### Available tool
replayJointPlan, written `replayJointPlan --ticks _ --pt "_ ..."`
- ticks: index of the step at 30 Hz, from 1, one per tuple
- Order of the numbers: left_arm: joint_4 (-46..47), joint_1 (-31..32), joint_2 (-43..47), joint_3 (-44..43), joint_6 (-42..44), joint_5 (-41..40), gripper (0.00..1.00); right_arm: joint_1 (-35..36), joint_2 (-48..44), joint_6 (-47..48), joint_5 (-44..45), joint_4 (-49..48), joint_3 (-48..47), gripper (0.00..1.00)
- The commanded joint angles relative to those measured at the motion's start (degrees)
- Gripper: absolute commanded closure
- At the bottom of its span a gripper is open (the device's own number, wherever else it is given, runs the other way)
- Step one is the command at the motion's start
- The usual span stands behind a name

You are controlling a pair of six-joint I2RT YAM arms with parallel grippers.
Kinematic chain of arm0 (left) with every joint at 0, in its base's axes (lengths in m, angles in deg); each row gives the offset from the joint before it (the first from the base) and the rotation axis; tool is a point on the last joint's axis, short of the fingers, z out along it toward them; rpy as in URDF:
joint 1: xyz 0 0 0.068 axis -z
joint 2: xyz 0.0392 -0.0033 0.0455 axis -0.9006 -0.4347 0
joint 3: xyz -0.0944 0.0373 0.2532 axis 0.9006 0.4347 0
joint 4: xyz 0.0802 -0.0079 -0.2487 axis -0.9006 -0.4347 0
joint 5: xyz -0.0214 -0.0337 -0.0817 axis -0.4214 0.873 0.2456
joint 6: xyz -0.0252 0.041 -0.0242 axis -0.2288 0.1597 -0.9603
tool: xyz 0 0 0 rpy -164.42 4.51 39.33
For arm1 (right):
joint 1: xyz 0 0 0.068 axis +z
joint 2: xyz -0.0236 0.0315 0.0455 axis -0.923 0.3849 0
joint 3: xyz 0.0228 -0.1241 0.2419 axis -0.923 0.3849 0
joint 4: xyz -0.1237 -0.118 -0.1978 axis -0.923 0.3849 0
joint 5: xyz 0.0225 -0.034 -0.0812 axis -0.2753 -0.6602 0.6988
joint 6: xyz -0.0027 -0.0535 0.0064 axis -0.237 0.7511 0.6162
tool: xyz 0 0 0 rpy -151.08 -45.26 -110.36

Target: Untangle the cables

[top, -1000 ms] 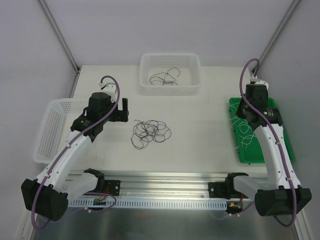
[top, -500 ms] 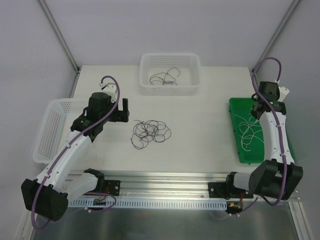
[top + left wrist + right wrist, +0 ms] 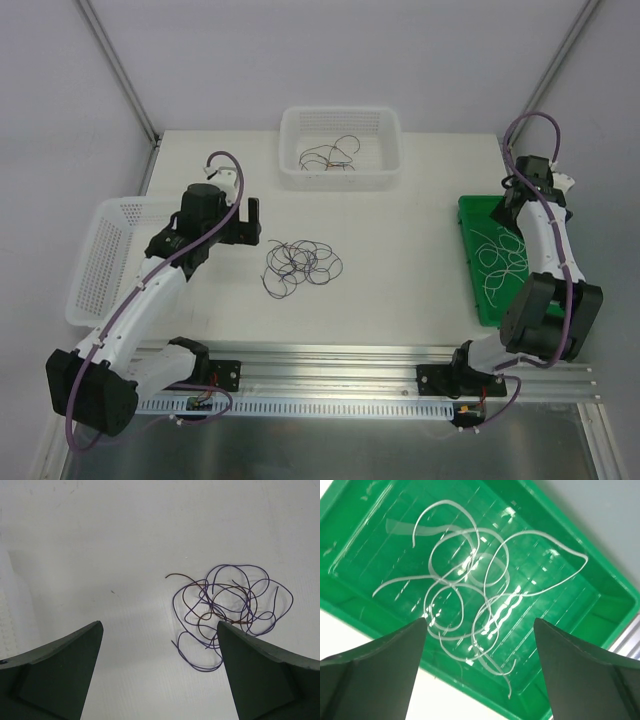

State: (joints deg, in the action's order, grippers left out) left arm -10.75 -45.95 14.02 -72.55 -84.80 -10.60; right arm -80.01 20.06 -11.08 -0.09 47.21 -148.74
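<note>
A tangle of thin purple and dark cables [image 3: 302, 263] lies in loops at the middle of the table. In the left wrist view it [image 3: 227, 612] sits ahead and right of my left gripper [image 3: 160, 625], which is open and holds nothing. From above, the left gripper [image 3: 248, 222] hovers just left of the tangle. White cables [image 3: 470, 610] lie curled in the green tray [image 3: 350, 602]. My right gripper [image 3: 480, 622] hangs open above them, empty. From above, the right gripper [image 3: 512, 203] is at the far end of the tray [image 3: 470, 215]. More dark cables [image 3: 330, 155] rest in the back basket.
A white basket [image 3: 340, 118] stands at the back centre. A larger white basket [image 3: 100, 255] sits at the left edge, beside the left arm. The green tray lies along the right edge. A metal rail [image 3: 330, 355] runs along the near edge.
My right arm has shifted right and lower over the tray, and its gripper has gone from shut to open. The left arm has barely shifted.
</note>
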Motion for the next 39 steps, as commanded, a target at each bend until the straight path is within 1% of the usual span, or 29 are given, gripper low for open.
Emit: replayJointPlan --ticks 1,3,4,5,6,8,9,11,12,14,15,16,17,18,19,21,24,26,27,29,32,33,35,36,37,38,39 --pt "1.29 -0.27 -0.55 -0.24 0.44 2.65 0.01 0.60 -6.90 -0.11 -3.00 -1.09 2.69 0.07" --pt "1.29 -0.27 -1.25 -0.33 0.26 2.66 0.01 1.91 -11.29 0.51 -6.51 -1.80 4.36 0.05" --pt "1.29 -0.27 -1.51 -0.33 0.17 4.66 0.01 3.57 -12.79 1.38 -11.58 -3.11 6.55 0.04" --pt "1.29 -0.27 -2.21 -0.50 0.09 5.20 0.01 4.72 -14.19 1.83 -14.67 -3.90 7.61 0.04" --pt "1.29 -0.27 -2.65 -0.42 -0.18 5.90 0.01 7.26 -17.08 2.18 -21.75 -4.87 8.93 0.04" --pt "1.20 -0.27 -4.05 -0.50 -0.79 7.92 0.01 10.52 -19.03 2.27 -27.95 -7.51 12.01 0.05" --pt "1.20 -0.27 -4.67 -0.51 -1.14 8.62 0.01 14.54 -20.00 2.27 -32.67 -8.04 12.80 0.05" --pt "1.20 -0.26 -6.51 -0.59 -1.93 11.34 0.01 19.39 -20.01 1.66 -35.17 -9.71 14.38 0.06" --pt "1.20 -0.09 -7.22 -0.77 -2.28 12.05 0.01 24.63 -19.31 0.96 -35.96 -10.93 14.74 0.07" --pt "1.20 0.61 -9.41 -0.86 -2.73 12.94 0.01 29.93 -18.00 -0.27 -36.58 -13.04 15.62 0.07" --pt "1.20 1.05 -10.12 -0.86 -2.73 12.85 0.01 34.92 -16.94 -0.63 -35.89 -14.18 15.71 0.08" --pt "1.11 1.49 -11.43 -0.86 -2.73 12.59 0.01 37.40 -14.50 -0.89 -35.45 -16.02 15.53 0.08" --pt "1.02 2.54 -12.14 -0.94 -2.73 12.33 0.01 41.52 -12.47 -0.89 -34.40 -17.00 14.31 0.08" --pt "0.93 2.98 -12.84 -0.95 -2.64 12.15 0.01 43.30 -10.54 -0.98 -33.69 -17.01 13.52 0.09" --pt "0.93 3.60 -14.07 -0.95 -2.64 11.97 0.01 44.97 -6.52 -1.07 -32.99 -17.18 12.73 0.09" --pt "0.93 5.35 -15.31 -1.12 -2.64 10.84 0.01 49.18 -2.80 -1.07 -32.46 -19.10 10.45 0.09" --pt "0.67 6.93 -17.94 -1.38 -2.38 8.82 0.01 53.06 5.02 -1.51 -31.41 -20.69 7.20 0.11" --pt "0.50 7.38 -20.14 -1.82 -2.29 7.23 0.01 54.39 10.02 -2.12 -30.88 -20.61 5.78 0.11" --pt "0.41 7.55 -20.93 -2.09 -2.29 6.44 0.01 55.44 11.35 -2.47 -28.26 -21.22 5.17 0.12" --pt "0.23 7.56 -23.04 -2.79 -2.29 4.77 0.02 56.84 14.25 -3.53 -27.10 -22.45 4.81 0.16" --pt "0.23 7.56 -25.94 -3.84 -2.46 3.36 0.06 58.16 16.28 -4.32 -26.66 -24.12 4.46 0.21" --pt "0.23 7.56 -26.64 -4.02 -2.46 3.45 0.09 58.35 17.16 -4.32 -25.87 -24.47 4.37 0.21" --pt "0.23 7.47 -29.01 -4.72 -2.90 3.53 0.16 58.79 17.87 -4.24 -25.25 -24.57 4.28 0.27" --pt "0.23 7.56 -29.63 -4.99 -2.99 3.71 0.18 58.87 18.13 -4.15 -24.82 -24.65 4.28 0.29" --pt "0.23 7.56 -31.03 -5.25 -3.25 4.06 0.22 58.96 18.48 -4.23 -24.81 -25.00 4.46 0.34" --pt "0.23 7.56 -31.65 -5.43 -3.52 5.02 0.28 58.96 18.66 -4.23 -24.72 -25.18 4.81 0.37" --pt "0.23 7.56 -32.18 -5.51 -3.61 5.46 0.30 58.96 18.75 -4.32 -24.81 -25.70 5.07 0.39"
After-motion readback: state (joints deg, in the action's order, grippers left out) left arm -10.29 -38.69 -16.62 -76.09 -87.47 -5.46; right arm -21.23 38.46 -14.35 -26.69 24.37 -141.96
